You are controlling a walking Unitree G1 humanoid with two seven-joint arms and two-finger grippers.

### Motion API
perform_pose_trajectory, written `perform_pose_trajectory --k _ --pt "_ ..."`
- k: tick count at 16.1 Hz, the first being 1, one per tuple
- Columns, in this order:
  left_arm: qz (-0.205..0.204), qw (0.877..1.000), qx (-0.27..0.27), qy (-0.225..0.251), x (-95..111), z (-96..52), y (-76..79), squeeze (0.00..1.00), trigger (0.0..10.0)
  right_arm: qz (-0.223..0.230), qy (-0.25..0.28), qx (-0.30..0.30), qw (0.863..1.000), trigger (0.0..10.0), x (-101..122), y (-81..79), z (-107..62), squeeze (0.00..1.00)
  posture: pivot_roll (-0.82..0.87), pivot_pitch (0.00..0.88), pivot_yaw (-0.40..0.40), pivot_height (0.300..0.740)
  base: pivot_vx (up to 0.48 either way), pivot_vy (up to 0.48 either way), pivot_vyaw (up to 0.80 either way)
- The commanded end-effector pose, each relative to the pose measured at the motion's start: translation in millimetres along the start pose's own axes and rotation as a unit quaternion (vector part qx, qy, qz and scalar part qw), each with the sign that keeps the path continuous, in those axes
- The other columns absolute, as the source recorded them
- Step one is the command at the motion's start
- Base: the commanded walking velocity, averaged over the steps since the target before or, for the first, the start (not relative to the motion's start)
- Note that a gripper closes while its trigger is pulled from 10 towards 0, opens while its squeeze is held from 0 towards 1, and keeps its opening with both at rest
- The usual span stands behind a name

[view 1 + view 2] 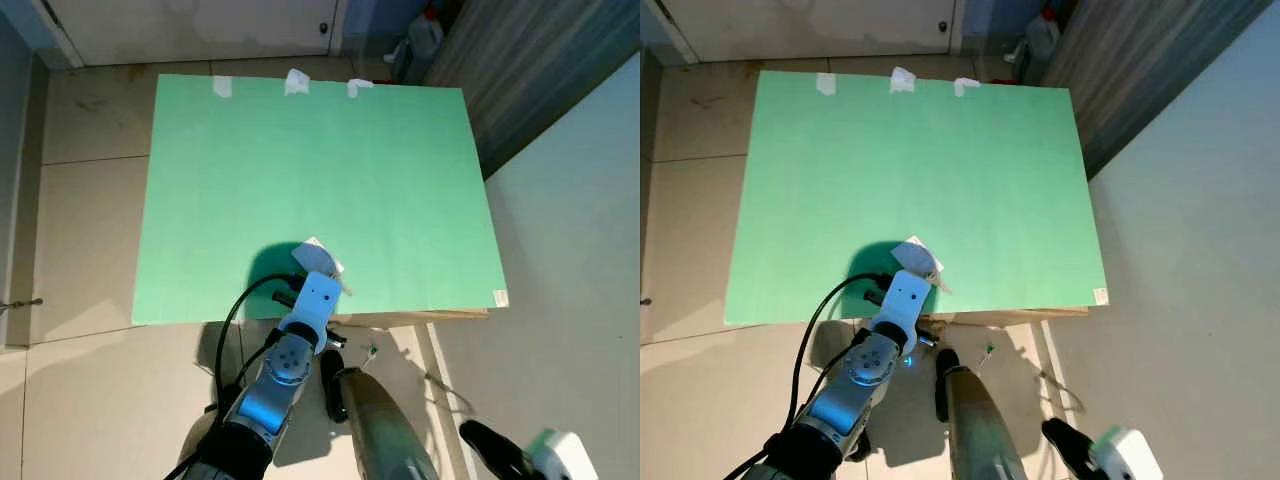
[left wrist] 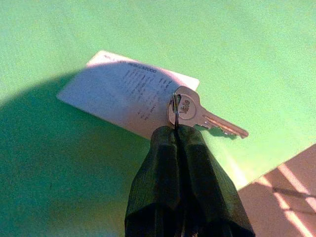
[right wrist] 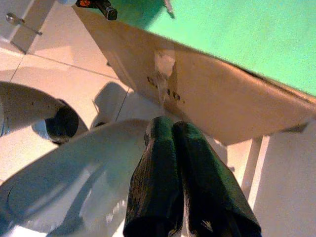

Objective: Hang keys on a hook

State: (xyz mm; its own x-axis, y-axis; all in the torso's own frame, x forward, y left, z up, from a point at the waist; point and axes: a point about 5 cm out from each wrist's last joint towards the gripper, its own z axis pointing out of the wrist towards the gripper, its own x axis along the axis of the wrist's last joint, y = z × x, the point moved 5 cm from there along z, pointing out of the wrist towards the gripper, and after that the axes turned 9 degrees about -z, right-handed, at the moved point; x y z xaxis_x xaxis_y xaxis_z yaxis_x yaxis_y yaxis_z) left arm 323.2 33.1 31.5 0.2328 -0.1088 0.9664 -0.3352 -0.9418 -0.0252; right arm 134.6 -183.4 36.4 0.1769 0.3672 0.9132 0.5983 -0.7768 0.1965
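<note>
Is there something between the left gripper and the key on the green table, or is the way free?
Nothing stands between them. The left gripper has its fingers shut on the ring of the key, which lies with its white tag on the green table. I cannot make out a hook.

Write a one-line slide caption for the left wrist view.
Left gripper shut on the key ring, with its key and white tag lying on the green tabletop.
</note>
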Motion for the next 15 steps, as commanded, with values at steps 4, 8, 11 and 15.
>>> perform_pose_trajectory --k 4,8,11,15 --pt "-0.037 0.996 -0.036 0.072 44 -5.3 -11.1 0.00 0.0 0.025 0.038 -0.017 0.999 10.0 14 -0.5 47.3 0.00 -0.26 0.231 -0.026 0.740 0.000 0.000 0.00" --pt "-0.015 0.994 -0.039 0.096 70 -7.5 -42.7 0.00 0.0 0.056 0.086 -0.043 0.994 10.0 49 33.9 141.4 0.00 -0.18 0.110 0.024 0.740 0.000 0.000 0.00" --pt "-0.001 0.993 -0.016 0.115 87 -12.1 -70.5 0.00 0.0 0.062 0.127 -0.060 0.988 10.0 77 48.5 166.4 0.00 -0.14 0.033 0.046 0.740 0.000 0.000 0.00" --pt "-0.047 0.990 0.018 0.130 85 -41.7 -96.3 0.00 0.0 0.078 0.171 -0.110 0.976 10.0 104 81.7 177.1 0.00 -0.11 0.000 0.077 0.740 0.000 0.000 0.00"
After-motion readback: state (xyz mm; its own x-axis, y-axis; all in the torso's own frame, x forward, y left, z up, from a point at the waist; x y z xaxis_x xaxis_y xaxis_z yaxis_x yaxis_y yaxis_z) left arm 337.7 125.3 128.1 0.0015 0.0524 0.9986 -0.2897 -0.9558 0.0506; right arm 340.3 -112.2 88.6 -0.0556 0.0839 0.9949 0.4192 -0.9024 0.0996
